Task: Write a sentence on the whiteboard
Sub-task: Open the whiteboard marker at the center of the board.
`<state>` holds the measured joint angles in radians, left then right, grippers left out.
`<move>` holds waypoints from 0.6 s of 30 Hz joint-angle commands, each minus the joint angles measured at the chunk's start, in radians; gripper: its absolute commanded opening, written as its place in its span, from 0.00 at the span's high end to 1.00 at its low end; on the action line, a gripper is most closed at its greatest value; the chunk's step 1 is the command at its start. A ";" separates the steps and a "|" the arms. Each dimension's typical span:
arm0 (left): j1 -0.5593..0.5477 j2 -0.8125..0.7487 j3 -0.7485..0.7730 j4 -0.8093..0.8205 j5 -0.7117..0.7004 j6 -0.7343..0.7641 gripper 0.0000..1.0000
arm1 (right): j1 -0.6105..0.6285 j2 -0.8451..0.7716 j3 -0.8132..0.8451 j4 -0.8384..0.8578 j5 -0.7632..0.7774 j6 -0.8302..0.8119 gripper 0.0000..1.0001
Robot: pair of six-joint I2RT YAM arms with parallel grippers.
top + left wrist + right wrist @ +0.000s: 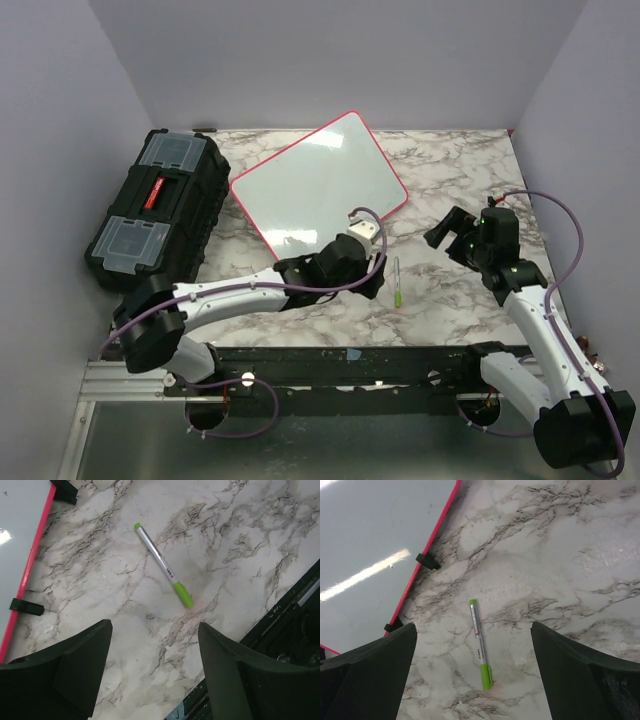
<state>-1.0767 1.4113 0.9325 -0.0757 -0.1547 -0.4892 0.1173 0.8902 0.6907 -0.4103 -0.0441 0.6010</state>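
Observation:
The whiteboard (320, 185), white with a red-pink rim, lies tilted at the back middle of the marble table. Its surface is blank; no green sentence shows on it. A silver marker with a green cap (397, 281) lies on the table in front of the board's near right corner. My left gripper (368, 278) is open and empty just left of the marker (164, 565), with the board's edge (20, 540) to its left. My right gripper (445, 232) is open and empty, right of and above the marker (480, 642), with the board (375, 545) at its upper left.
A black toolbox (160, 210) with clear lid compartments stands at the left, next to the whiteboard. A black rail (350, 365) runs along the table's near edge and also shows in the left wrist view (295, 615). Grey walls close in the sides and back.

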 commanded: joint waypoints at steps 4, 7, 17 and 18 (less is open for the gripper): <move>-0.102 0.223 0.123 0.034 -0.192 -0.170 0.35 | -0.005 -0.004 0.035 -0.130 0.081 0.067 0.00; -0.134 0.286 0.169 0.030 -0.222 -0.195 0.37 | -0.005 0.017 0.055 -0.155 0.089 0.098 0.00; -0.178 0.489 0.318 0.014 -0.203 -0.237 0.44 | -0.005 0.078 0.093 -0.168 0.122 0.074 0.01; -0.180 0.504 0.332 0.000 -0.203 -0.243 0.44 | -0.005 0.085 0.099 -0.167 0.118 0.070 0.01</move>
<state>-1.2446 1.8507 1.1980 -0.0505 -0.3397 -0.6926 0.1173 0.9546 0.7357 -0.5491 0.0444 0.6811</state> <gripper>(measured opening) 0.559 0.988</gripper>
